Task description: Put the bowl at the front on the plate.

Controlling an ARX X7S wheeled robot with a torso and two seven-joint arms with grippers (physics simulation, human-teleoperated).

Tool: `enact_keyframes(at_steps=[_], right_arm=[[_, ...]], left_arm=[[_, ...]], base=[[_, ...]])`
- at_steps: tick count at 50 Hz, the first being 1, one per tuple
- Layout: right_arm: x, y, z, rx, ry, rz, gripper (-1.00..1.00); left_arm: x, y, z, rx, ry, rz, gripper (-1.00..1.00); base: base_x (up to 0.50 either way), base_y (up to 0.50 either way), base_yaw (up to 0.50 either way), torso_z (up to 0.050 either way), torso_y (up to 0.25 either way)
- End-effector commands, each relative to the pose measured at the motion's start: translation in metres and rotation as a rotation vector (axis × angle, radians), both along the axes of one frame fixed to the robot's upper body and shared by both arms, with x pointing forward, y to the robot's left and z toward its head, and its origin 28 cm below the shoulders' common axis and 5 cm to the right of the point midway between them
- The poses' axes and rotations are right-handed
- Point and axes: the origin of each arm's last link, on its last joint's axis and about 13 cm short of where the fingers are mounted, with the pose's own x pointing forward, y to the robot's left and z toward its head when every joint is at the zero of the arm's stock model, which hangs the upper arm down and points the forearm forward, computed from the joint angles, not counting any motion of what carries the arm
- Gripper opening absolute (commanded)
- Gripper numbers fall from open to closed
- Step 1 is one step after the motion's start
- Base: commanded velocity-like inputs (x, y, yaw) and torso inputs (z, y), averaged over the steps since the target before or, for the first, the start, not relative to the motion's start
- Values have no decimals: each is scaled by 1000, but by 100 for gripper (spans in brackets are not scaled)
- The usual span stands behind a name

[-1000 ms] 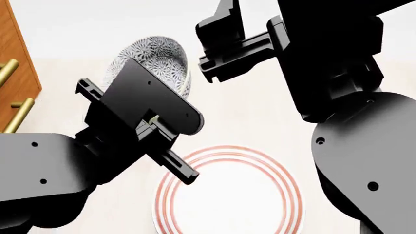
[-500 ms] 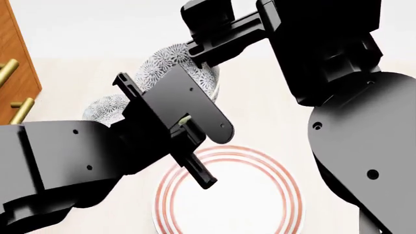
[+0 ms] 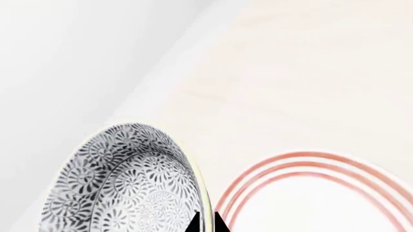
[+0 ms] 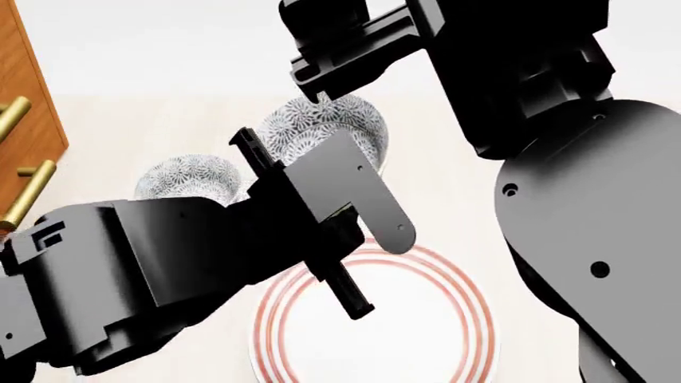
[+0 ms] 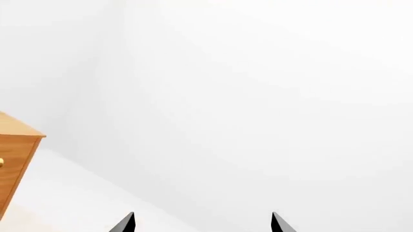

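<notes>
Pale bench [image 4: 127,128] is carrying everything; wooden cabinet [image 4: 24,96] w/ brass handles is standing at its left edge in head view. Right arm [image 4: 575,207] is filling the right side, its claw [image 4: 330,56] raised above the bowls; in right wrist view the two tips are sitting wide apart w/ nothing betw. them. Left arm [image 4: 139,271] is reaching in from the lower left, its claw [image 3: 204,224] pinching the bowl [image 4: 319,128] by the rim, tips close together on either side of the wall. Plate [image 4: 426,319], white w/ red rings, is lying flat on the bench nearest the robot; the bowl is hanging tilted at its far edge. Second patterned bowl [image 4: 190,177] is sitting on the bench left of the held one, partly hidden behind left arm.
</notes>
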Motion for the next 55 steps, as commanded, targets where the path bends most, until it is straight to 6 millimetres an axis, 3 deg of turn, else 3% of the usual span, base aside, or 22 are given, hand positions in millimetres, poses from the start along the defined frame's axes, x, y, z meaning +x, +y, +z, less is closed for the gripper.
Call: enact_keyframes(at_steps=[1,27,55], right_arm=[[1,1,2,-6,-8,10,100],[-1,-1,3,-5,-16,-1,100],[1,0,2,-4,-17,2,100]], left_arm=[[10,-7,-5,44,-22,-15,-100],[33,-18,-14,78,21,-61,-100],[24,-22,-43,104,88,-126,-100]], base=[[0,0,0,0,0],[0,0,0,0,0],[0,0,0,0,1]])
